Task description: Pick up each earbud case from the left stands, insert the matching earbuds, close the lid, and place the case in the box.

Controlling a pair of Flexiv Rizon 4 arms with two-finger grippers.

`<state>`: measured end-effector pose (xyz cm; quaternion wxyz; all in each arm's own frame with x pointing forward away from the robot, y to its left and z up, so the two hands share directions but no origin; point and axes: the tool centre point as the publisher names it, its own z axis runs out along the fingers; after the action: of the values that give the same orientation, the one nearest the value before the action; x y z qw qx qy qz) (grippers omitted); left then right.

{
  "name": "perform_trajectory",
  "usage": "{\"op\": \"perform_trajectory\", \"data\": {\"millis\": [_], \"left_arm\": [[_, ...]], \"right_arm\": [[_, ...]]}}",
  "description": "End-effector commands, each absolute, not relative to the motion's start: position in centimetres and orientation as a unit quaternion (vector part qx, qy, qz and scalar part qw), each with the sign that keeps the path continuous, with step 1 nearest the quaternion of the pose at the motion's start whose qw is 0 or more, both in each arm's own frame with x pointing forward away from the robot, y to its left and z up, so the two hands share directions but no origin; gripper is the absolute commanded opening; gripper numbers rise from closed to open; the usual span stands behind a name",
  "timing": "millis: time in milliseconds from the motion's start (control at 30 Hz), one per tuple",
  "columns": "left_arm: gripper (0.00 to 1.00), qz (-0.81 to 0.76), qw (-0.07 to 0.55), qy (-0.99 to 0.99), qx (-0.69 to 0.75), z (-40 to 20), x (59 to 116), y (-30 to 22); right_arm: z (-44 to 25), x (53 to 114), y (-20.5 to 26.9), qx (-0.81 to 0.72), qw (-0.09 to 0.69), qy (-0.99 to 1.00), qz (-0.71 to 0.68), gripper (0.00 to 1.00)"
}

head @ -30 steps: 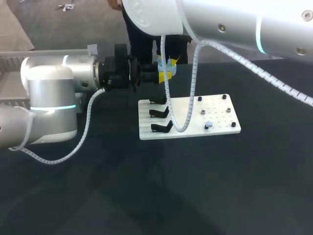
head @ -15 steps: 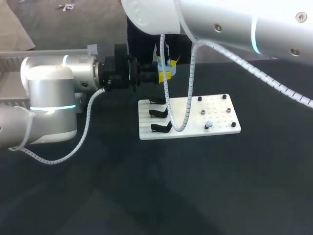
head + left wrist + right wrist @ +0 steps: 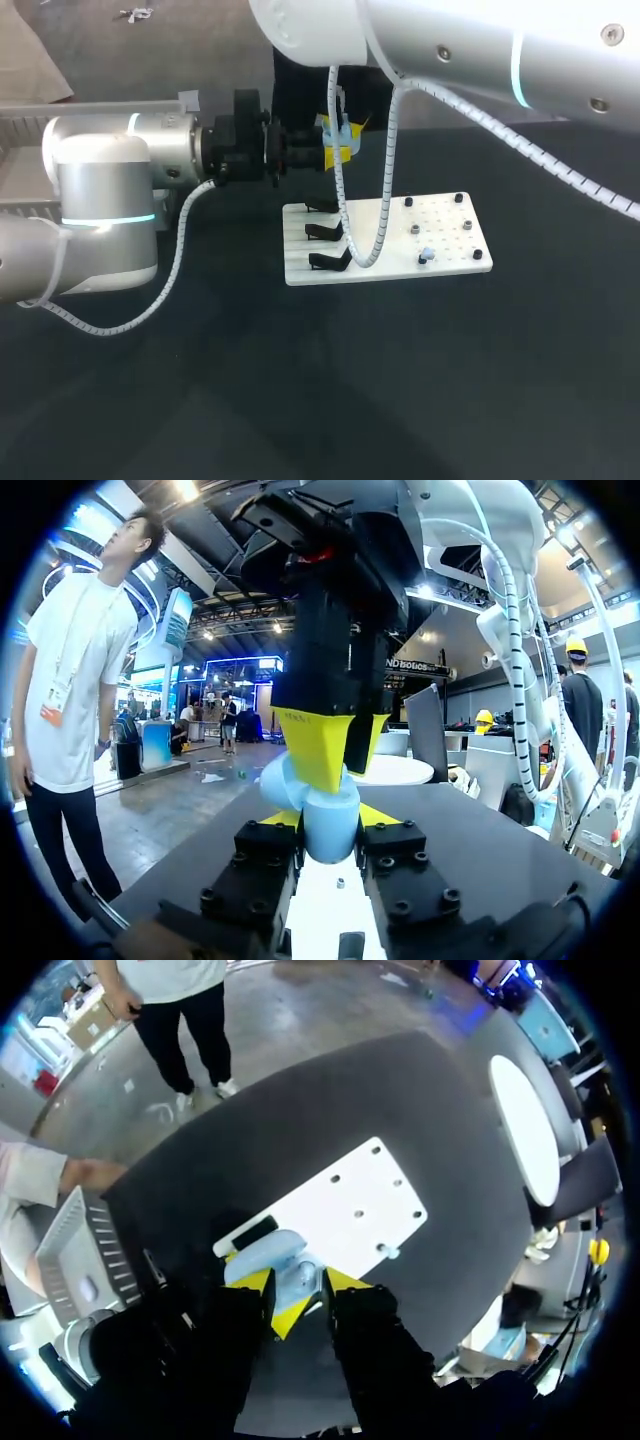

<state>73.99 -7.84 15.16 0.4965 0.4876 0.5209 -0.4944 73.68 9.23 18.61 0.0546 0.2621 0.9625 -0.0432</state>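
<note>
Above the far edge of the white board, our left gripper clamps a pale blue earbud case from both sides. Our right gripper hangs directly over it; whether that one holds an earbud we cannot tell. The three black stands along the board's left edge are bare. One pale earbud sits by its near right corner. We judge the job well along, with filling this case, closing its lid and boxing it left to do.
</note>
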Motion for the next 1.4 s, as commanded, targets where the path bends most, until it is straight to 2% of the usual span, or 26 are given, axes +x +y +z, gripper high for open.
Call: {"op": "perform_trajectory", "data": {"millis": [33,100,200,300,333,400,667,967,1400], "left_arm": [[0.0,-0.493,0.5,0.52,0.486,15.1,73.9,-7.9],[0.0,-0.493,0.5,0.52,0.486,15.1,73.9,-7.9],[0.0,-0.493,0.5,0.52,0.486,15.1,73.9,-7.9],[0.0,-0.493,0.5,0.52,0.486,15.1,73.9,-7.9],[0.0,-0.493,0.5,0.52,0.486,15.1,73.9,-7.9],[0.0,-0.493,0.5,0.52,0.486,15.1,73.9,-7.9],[0.0,-0.493,0.5,0.52,0.486,15.1,73.9,-7.9],[0.0,-0.493,0.5,0.52,0.486,15.1,73.9,-7.9],[0.0,-0.493,0.5,0.52,0.486,15.1,73.9,-7.9]], "right_arm": [[19.0,73.5,9.2,0.262,0.055,0.963,-0.04,0.38],[19.4,72.9,9.0,0.248,0.063,0.966,-0.032,0.39],[20.4,71.4,8.3,0.216,0.072,0.974,0.001,0.46],[21.3,69.7,7.3,0.188,0.096,0.977,0.022,0.48],[21.6,69.1,7.0,0.174,0.103,0.979,0.033,0.53],[21.9,68.2,6.1,0.157,0.115,0.98,0.036,1.0],[22.3,64.9,3.4,0.143,0.157,0.977,0.027,1.0],[20.6,61.1,1.3,0.144,0.144,0.979,0.011,1.0],[20.6,61.1,1.3,0.144,0.144,0.979,0.011,1.0]]}}
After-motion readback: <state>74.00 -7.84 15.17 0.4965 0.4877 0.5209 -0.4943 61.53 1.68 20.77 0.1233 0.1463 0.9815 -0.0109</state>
